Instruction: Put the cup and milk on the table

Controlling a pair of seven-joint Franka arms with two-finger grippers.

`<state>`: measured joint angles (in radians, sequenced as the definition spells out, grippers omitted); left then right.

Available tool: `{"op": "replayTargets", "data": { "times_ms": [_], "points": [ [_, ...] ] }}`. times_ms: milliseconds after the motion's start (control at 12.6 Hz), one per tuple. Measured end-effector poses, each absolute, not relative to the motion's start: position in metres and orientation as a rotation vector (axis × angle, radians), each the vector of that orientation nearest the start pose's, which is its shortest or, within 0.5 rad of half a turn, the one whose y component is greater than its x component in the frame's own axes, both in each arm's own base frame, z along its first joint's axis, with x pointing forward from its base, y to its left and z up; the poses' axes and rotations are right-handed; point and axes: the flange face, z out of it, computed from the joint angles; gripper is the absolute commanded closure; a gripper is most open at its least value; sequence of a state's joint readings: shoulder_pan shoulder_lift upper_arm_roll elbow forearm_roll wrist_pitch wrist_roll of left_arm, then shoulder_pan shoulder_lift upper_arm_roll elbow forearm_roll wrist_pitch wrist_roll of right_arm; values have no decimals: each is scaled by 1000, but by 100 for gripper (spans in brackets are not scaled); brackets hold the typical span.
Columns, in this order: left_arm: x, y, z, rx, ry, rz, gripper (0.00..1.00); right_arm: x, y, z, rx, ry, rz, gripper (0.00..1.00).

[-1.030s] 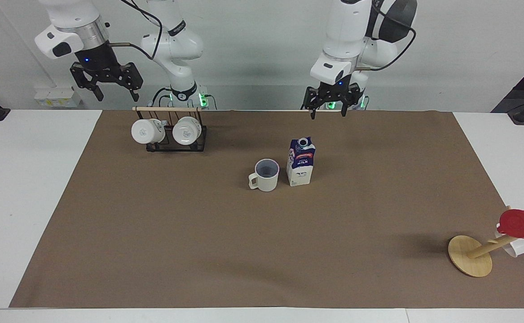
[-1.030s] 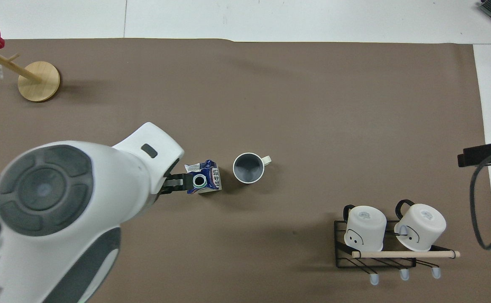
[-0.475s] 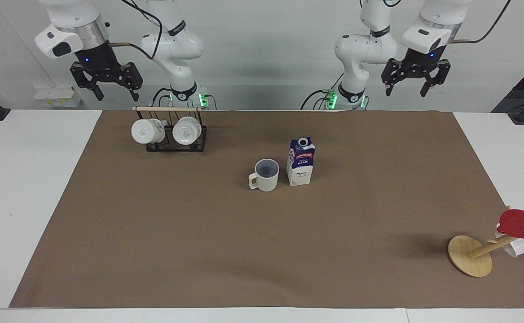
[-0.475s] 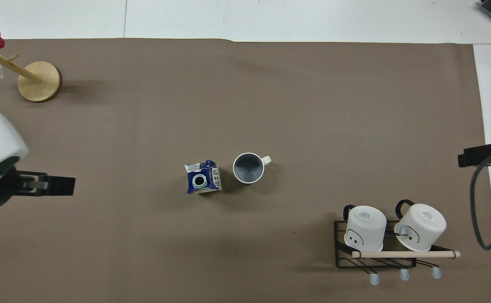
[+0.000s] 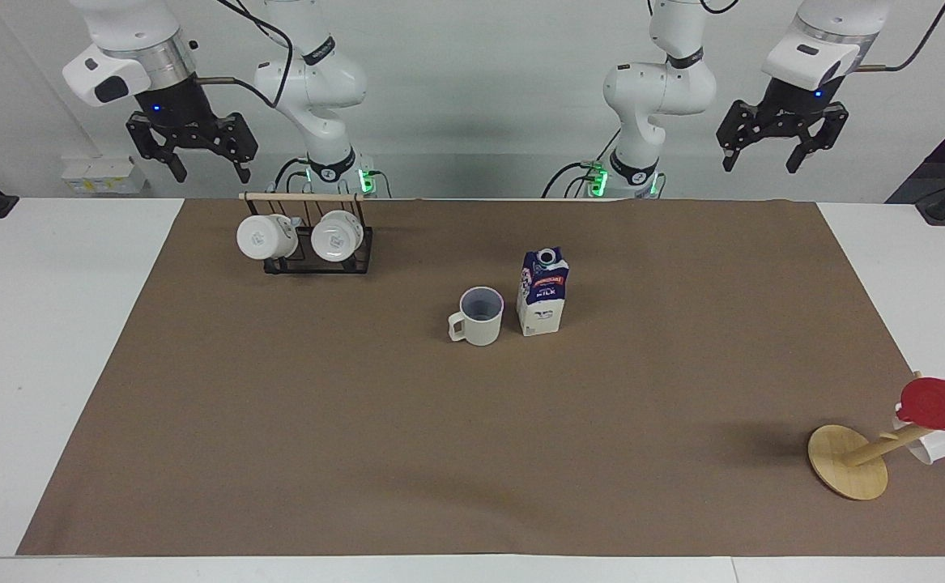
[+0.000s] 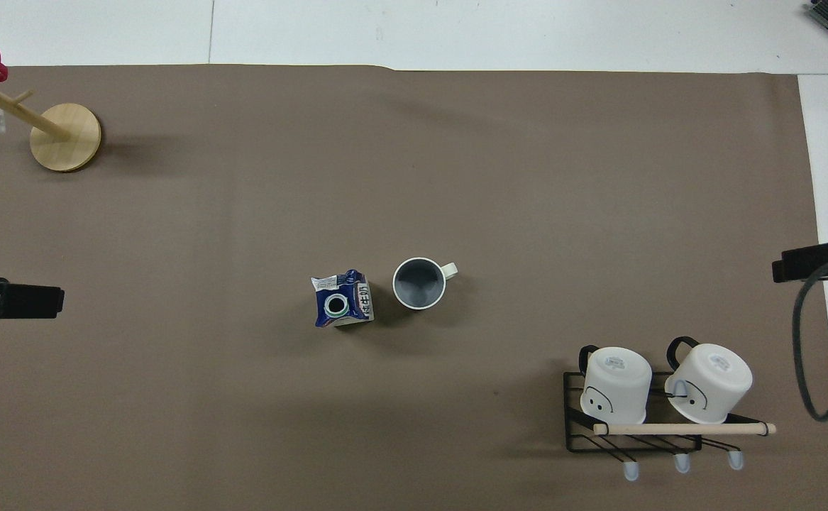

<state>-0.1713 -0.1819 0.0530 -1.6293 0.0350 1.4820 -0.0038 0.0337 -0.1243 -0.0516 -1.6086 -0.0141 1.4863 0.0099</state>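
Left claw (image 5: pixel 780 152): raised high over the left part of the mat, fingers apart, holding nothing.
Right claw (image 5: pixel 193 154): raised high over the right part of the mat, fingers apart, empty; mug rack (image 5: pixel 317 247) with two white mugs far lower, nearer the robots' edge.
Milk (image 5: pixel 542 292): upright on the brown mat (image 5: pixel 278 421), well apart from both claws, roughly midway between them.
Cup (image 5: pixel 478 316): upright just beside the milk, toward the right claw, not touching.
Worktop (image 5: pixel 27 324): carries the mat.
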Motion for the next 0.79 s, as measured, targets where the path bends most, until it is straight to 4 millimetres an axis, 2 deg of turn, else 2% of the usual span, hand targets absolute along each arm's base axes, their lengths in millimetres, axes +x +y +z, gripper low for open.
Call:
{"op": "replayTargets", "data": {
  "times_ms": [396, 792],
  "points": [
    [512, -36, 683, -3113, 114, 15, 0, 508, -19, 669, -3149, 71, -15, 0],
    [514, -34, 688, -3113, 108, 3, 0, 511, -20, 666, -3150, 75, -8, 0]
  ]
}}
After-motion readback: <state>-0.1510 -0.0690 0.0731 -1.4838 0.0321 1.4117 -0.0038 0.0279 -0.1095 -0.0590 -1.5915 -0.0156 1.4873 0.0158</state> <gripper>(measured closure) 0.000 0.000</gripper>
